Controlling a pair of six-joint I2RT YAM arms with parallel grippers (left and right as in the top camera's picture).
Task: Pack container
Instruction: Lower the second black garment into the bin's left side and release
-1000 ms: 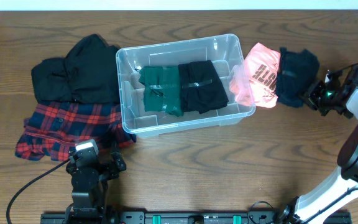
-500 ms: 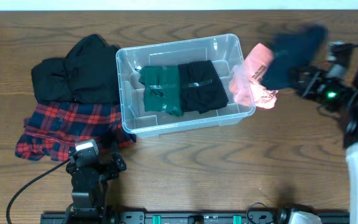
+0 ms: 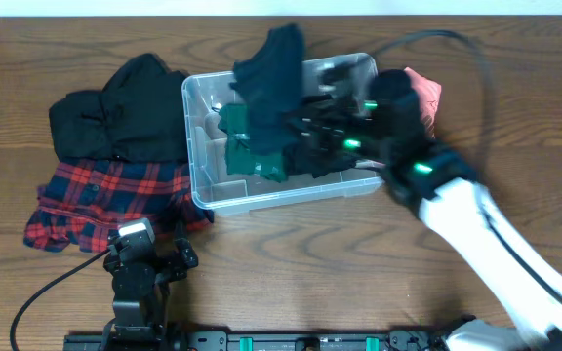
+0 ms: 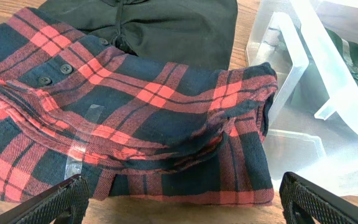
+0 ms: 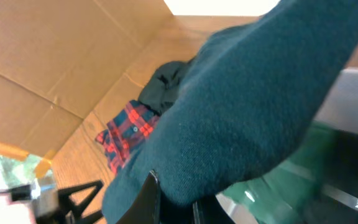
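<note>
Underneath, a brown wooden table point(image 3: 291, 263), carrying everything. Across it from the near right, the white and black right arm point(image 3: 457, 205), blurred, stretched out to the container. At the far centre of the table, the container point(image 3: 291, 193): clear plastic, upright, open at the top, part filled. Left of it and touching its left wall, a black heap of cloth point(image 3: 115, 112), with a red and navy plaid shirt point(image 3: 96, 200) just near of that, its edge against the container's near left corner. Above the container's far left part, a dark blue garment point(image 3: 266, 73), hanging in the air, off the table, clamped in the right jaws. In the right wrist view, the same cloth filling most of the frame, pinched at the bottom edge between dark fingers point(image 5: 146, 199). Inside the container, a folded green garment point(image 3: 252, 156) on the left, partly covered from above by the hanging cloth, and a black folded garment point(image 3: 325, 156) touching it on the right. Behind the arm, just right of the container, a pink garment point(image 3: 427, 93), mostly hidden. At the near left, the left arm point(image 3: 140, 268), low over the table. Left jaws spread wide and holding nothing, with fingertips point(image 4: 61, 199) at the two bottom corners of the wrist view and the plaid shirt lying ahead of them.
</note>
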